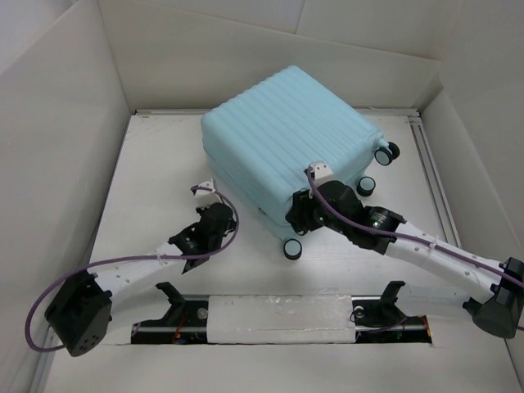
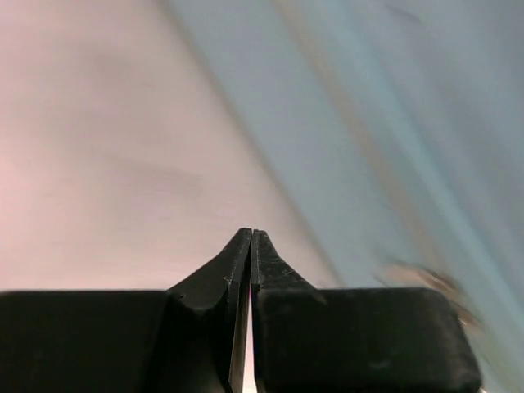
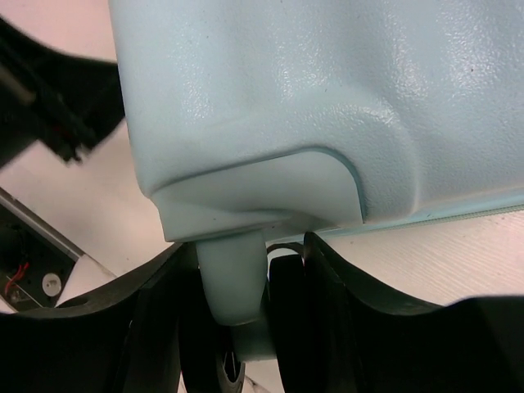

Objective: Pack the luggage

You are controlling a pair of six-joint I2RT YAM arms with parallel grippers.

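Luggage (image 1: 286,131) lies closed on the bench (image 1: 164,172), back of centre and skewed, with its wheel end turned toward my right arm (image 1: 442,250).

Right jaws: grasping 1 caster (image 3: 233,286) at the near lower corner. The stem and wheel sit between the fingers, and both appear to bear on it. Judgement: this hold serves as a handle for dragging or pivoting the case, since the smooth shell offers nothing else to pinch.

Left jaws: clenched tip to tip and holding nothing, pointed at the case's left side and just beside it. Judgement: they are on the move beside the shell, not braced against it.

The lid is closed, so packing proper is not begun.

Clearances: open bench lies to the left of the case and in front of it. The back edge is near the rear wall (image 1: 270,57). The far caster (image 1: 387,151) stands near the right rail (image 1: 430,172). Any swing is best made toward the near left.
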